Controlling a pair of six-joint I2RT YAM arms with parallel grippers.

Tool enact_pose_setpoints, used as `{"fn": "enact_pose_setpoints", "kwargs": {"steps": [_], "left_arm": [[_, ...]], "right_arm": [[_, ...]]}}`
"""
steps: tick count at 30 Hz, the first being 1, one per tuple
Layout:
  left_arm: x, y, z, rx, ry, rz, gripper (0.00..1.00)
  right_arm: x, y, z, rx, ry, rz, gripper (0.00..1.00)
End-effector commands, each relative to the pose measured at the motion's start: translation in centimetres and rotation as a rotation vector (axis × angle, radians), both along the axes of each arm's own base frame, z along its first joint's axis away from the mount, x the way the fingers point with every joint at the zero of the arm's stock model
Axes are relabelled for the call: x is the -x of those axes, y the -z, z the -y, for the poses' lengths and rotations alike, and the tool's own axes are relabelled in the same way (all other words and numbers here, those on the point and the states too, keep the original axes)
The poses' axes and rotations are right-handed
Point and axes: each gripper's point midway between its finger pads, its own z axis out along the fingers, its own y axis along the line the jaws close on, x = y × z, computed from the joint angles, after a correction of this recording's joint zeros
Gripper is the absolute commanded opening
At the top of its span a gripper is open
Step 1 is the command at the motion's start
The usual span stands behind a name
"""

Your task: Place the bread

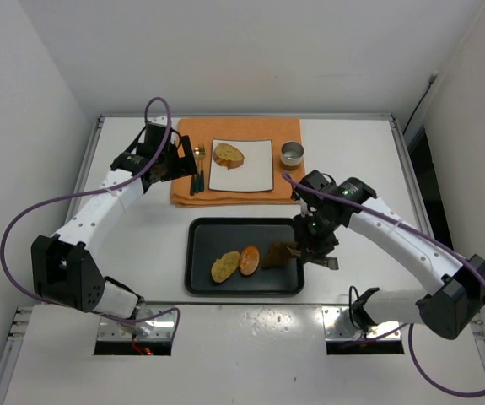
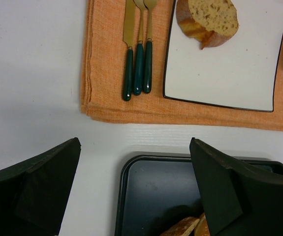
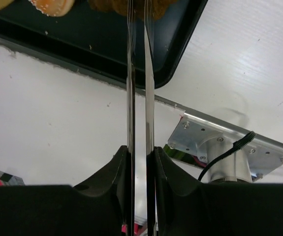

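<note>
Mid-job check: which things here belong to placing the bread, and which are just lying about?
In the job: bread slices on the black tray; tongs held in the right gripper; white plate with one slice.
Lying about: cutlery, orange placemat, metal cup, open left gripper.

No legible writing in any view.
Checked in the overhead view: black tray (image 1: 204,245) at 6 o'clock, white plate (image 1: 255,173) and orange cloth (image 1: 225,126) at 12 o'clock. Checked in the right wrist view: metal tongs (image 3: 149,73) at centre, mounting bracket (image 3: 215,137) at 4 o'clock. All plain surfaces; no letters, numbers or logos can be read.
</note>
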Motion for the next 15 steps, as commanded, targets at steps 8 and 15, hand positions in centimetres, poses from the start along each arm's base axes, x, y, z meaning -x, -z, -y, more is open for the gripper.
{"fn": "enact_pose_setpoints", "kwargs": {"steps": [8, 15], "left_arm": [[-1.1, -1.9, -0.3, 0.019, -0.026, 0.062, 0.99], [-1.0, -2.3, -0.4, 0.015, -0.02, 0.071, 0.99]], "right_arm": [[-4.1, -5.8, -1.1, -0.018, -0.014, 0.192, 0.06], [-8.3, -8.1, -3.4, -0.062, -0.006, 0.313, 0.06]]}}
